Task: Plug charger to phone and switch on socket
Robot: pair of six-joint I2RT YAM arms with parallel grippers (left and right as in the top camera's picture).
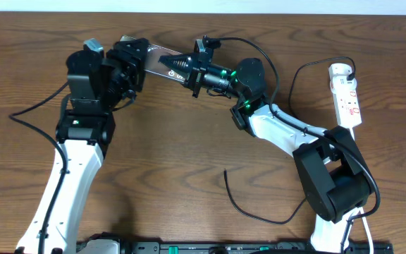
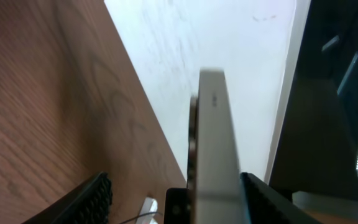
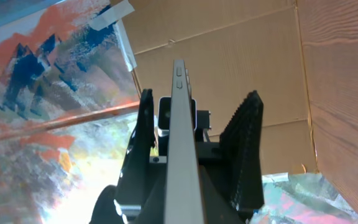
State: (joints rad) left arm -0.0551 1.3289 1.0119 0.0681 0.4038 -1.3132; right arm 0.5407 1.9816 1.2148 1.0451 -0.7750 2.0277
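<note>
While the charger (image 1: pixel 228 187) lies unplugged at lower centre, the phone (image 1: pixel 155 53) sits edge-on between the left gripper (image 1: pixel 136 62) and the right gripper (image 1: pixel 171 65), probably to pass from right to left. The right gripper is clamped on the phone; the left is still open.

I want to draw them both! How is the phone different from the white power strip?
The phone is glossy and plain. The power strip is white with red marks. The phone is lifted off the table, while the power strip lies flat on it. The phone sits slanted in the overhead view, and the power strip points nearly straight up and down. Both are long, flat rectangles.
</note>
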